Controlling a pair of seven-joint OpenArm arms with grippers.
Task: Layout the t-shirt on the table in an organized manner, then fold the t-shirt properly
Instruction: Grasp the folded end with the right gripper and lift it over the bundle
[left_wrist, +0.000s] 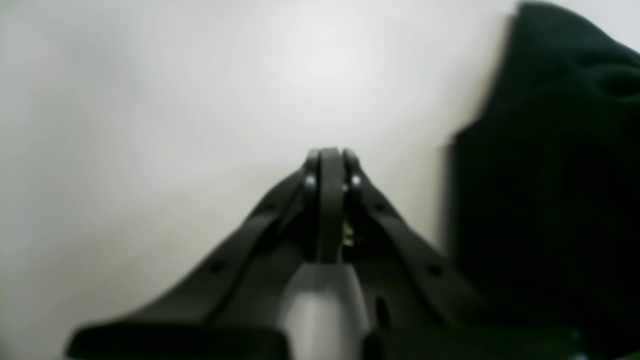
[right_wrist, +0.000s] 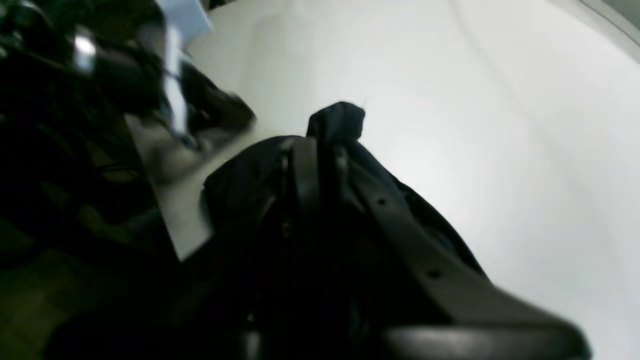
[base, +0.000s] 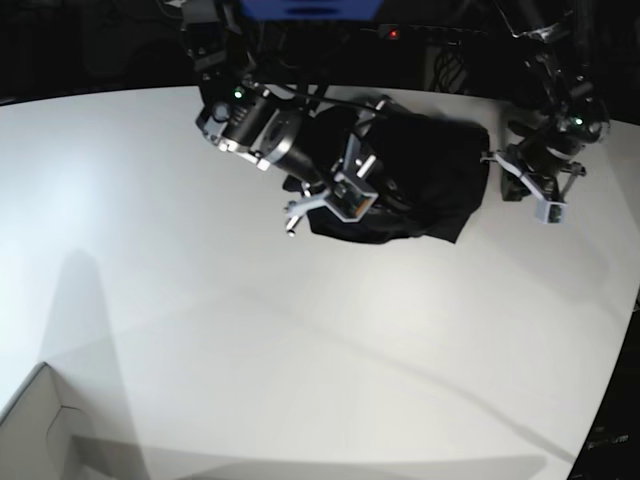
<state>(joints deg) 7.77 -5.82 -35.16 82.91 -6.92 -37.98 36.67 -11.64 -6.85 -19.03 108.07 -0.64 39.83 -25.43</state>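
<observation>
Left end effector (left_wrist: 330, 160), in the left wrist view, is pinching shut on nothing, with bare table (left_wrist: 150, 125) beneath and the shirt (left_wrist: 550, 175) lying at the right of the frame; it is risking a missed grab, since no cloth is sitting between the jaws.

Right end effector (right_wrist: 320, 145), in the right wrist view, is clamping a bunched fold of shirt (right_wrist: 336, 120); pulling from a wad could be dragging layers together.

Seen from the base view, the shirt (base: 420, 180) is sitting crumpled at upper centre on the table (base: 300, 350), near the far edge, where one-sided tugging could be sliding it off.
</observation>
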